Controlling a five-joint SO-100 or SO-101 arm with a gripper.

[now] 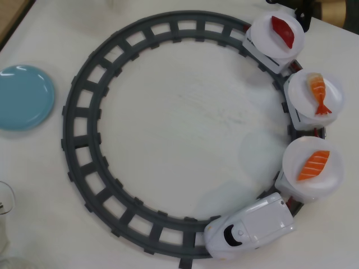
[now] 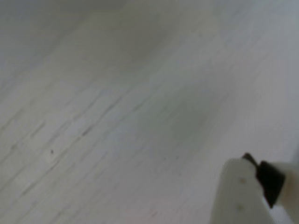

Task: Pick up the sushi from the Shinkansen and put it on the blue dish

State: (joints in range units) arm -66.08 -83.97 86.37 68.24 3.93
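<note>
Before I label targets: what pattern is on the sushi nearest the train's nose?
Orange with thin white diagonal stripes, salmon sushi, clearest in the overhead view.

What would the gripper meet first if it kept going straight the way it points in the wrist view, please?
Probably just the bare table: the blurry wrist view shows only pale tabletop ahead of the gripper, with no train, plate or sushi in line. Depth is unclear.
</note>
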